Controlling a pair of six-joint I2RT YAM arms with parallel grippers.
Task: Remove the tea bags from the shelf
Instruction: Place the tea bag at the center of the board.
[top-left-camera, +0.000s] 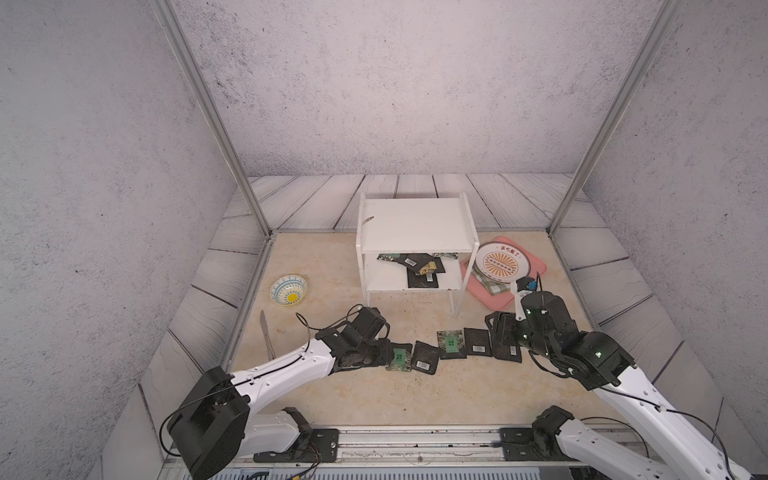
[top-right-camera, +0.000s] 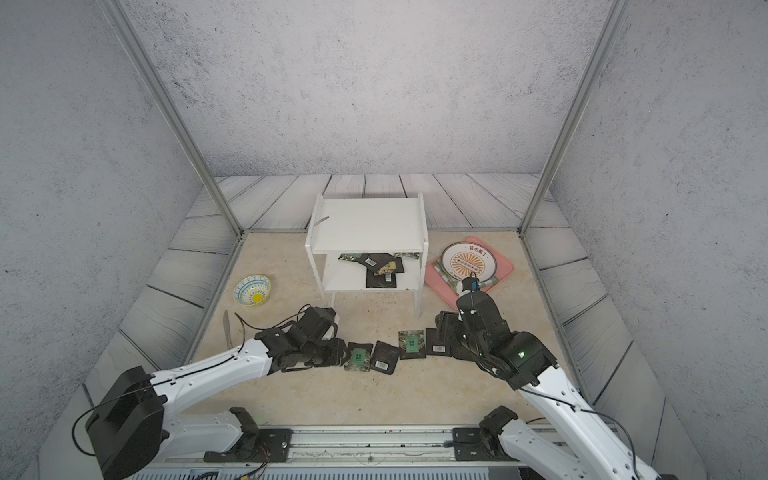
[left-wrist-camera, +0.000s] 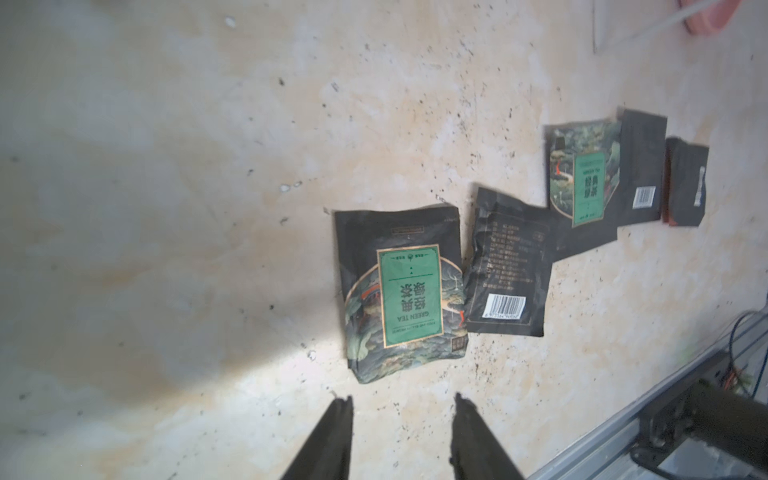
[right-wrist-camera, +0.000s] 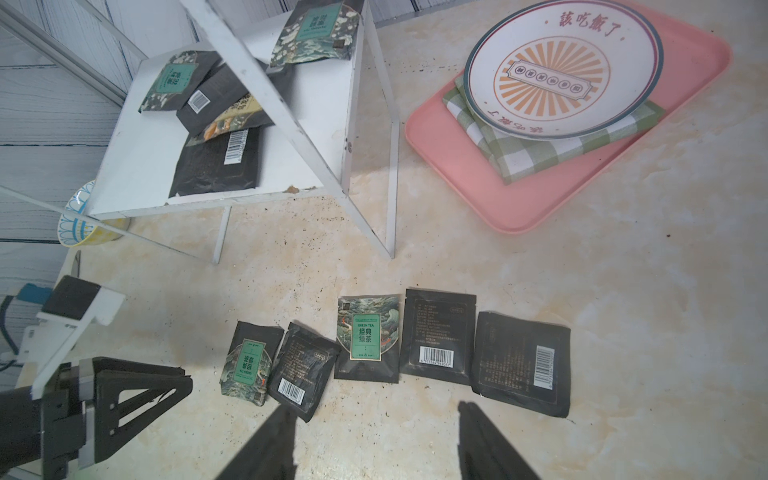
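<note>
Both jaws apart and empty, five tea bags (right-wrist-camera: 365, 338) on table, more on shelf (top-left-camera: 384, 272) lower tier

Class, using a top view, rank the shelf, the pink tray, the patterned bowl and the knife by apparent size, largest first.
1. shelf
2. pink tray
3. knife and patterned bowl: knife longer, bowl wider, too close to rank.

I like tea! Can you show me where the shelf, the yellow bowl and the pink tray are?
shelf (top-left-camera: 415, 224): a top view, top board.
yellow bowl (top-left-camera: 288, 291): a top view, inside.
pink tray (right-wrist-camera: 465, 166): right wrist view, bare floor.
</note>
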